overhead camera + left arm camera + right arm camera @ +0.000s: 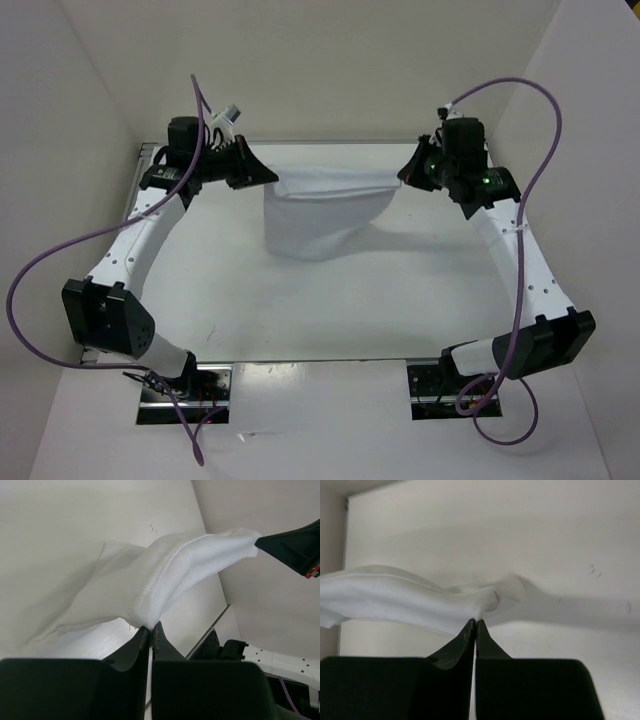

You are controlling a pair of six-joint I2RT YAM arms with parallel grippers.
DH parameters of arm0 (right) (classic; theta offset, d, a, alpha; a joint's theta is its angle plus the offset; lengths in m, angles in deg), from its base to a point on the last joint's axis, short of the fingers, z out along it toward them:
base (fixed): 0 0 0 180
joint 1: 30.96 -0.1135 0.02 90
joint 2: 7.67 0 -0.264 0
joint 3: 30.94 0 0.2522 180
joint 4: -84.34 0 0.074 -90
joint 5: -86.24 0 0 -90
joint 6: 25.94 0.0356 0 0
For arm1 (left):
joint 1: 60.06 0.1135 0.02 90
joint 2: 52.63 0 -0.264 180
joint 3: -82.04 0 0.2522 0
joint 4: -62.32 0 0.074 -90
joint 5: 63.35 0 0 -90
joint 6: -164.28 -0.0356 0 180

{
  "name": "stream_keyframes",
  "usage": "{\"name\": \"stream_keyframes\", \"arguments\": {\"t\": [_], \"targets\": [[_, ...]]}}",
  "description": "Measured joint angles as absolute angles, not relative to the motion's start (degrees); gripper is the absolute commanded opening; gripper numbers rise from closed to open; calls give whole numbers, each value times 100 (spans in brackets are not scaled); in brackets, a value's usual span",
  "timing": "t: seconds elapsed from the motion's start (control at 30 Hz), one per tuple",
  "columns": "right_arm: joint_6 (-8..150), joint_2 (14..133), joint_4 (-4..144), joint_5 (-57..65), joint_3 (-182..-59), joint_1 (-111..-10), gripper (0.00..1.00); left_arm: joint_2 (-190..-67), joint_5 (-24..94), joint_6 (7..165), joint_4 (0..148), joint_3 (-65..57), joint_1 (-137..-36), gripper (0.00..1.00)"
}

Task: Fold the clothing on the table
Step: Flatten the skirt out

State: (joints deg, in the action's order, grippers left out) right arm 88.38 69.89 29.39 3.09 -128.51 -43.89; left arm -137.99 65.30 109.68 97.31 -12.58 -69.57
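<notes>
**A:** Where is the clothing, if we take the table as reference?

**B:** The clothing is above the far half of the table, about midway between the table's left and right edges. Its top edge is pulled almost into a straight line. The rest hangs down from this line like a loose pouch, toward the table surface.

**A:** Does the lowest part touch the table?

**B:** This I cannot tell. It sags close to the surface, and a soft shadow lies on the table just beside it.

**A:** And the left gripper?

**B:** The left gripper is above the far left part of the table. Its fingers are pressed together and pinch the left top corner of the clothing. In the left wrist view the stitched edge of the fabric runs down directly into the closed tips.

**A:** The other one?

**B:** The right gripper is above the far right part of the table. Its fingers are also pressed together, and they pinch the right top corner. In the right wrist view the fabric is bunched just at the tips and stretches away from them, above the table.
</notes>
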Motion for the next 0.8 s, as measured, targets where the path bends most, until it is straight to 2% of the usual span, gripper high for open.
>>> {"name": "stream_keyframes", "arguments": {"t": [0.17,0.3,0.47,0.67,0.8], "targets": [[8691,6950,3066,-167,-13835,-4389,0,-13924,6618,10902,9825,-2325,-6912,2],[8645,6675,3158,-128,-13774,-4389,0,-13710,6845,10920,9642,-2157,-6837,2],[8637,6054,3237,196,-12705,-4422,0,-12918,7031,11064,9349,-677,-6979,2],[9002,4961,2922,904,-10432,-4671,0,-11592,7059,11460,9333,1681,-7351,2],[9362,4069,2284,1295,-9938,-4942,0,-10549,7042,11722,9816,2149,-7447,2]]}}
